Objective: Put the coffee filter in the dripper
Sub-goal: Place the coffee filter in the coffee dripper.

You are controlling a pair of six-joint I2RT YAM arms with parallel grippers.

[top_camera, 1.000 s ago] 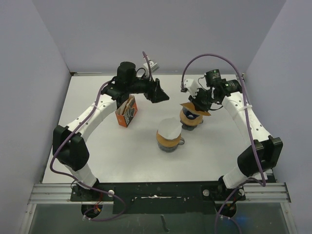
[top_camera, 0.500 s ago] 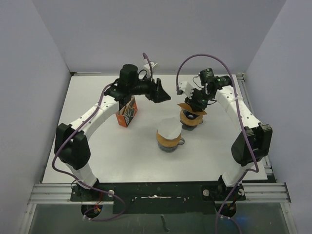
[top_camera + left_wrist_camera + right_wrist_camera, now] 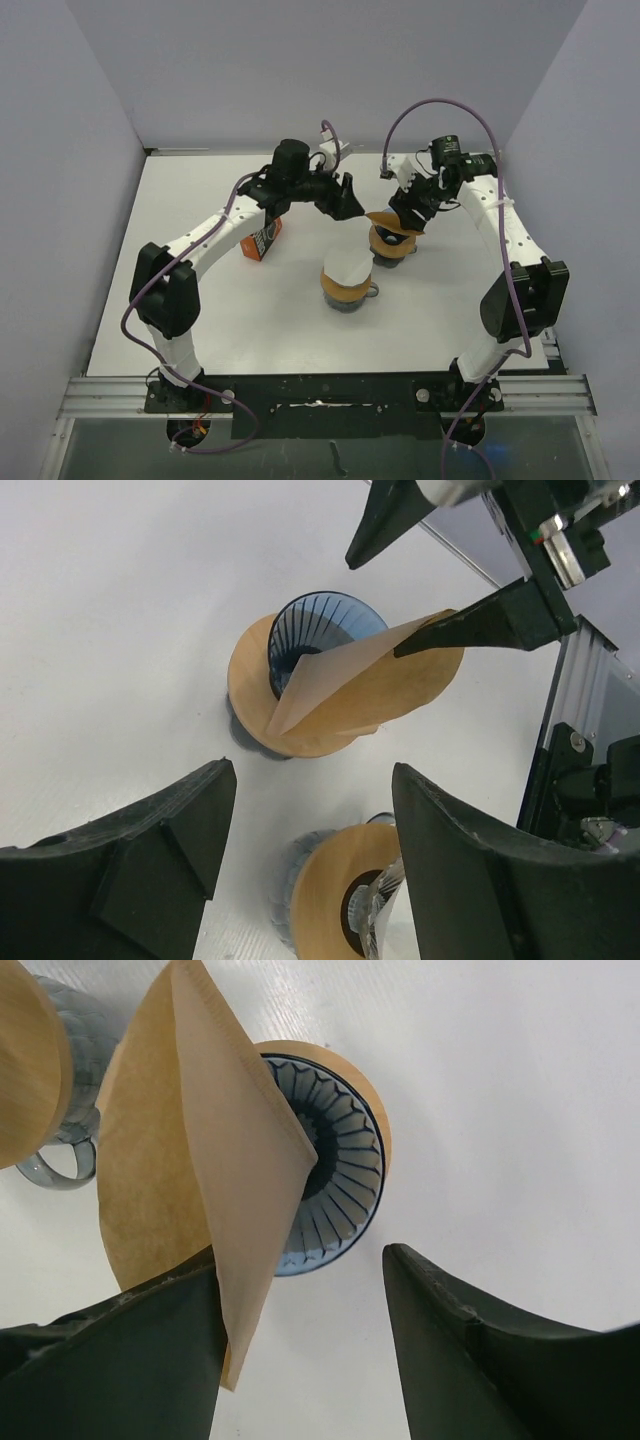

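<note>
Two drippers, one brown filter, one white filter, one orange box, two arms.

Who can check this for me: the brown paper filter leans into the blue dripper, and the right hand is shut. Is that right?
No. The right hand is open, its jaws standing apart, as the right wrist view shows. The rest holds: the brown paper filter leans into the blue dripper.
</note>
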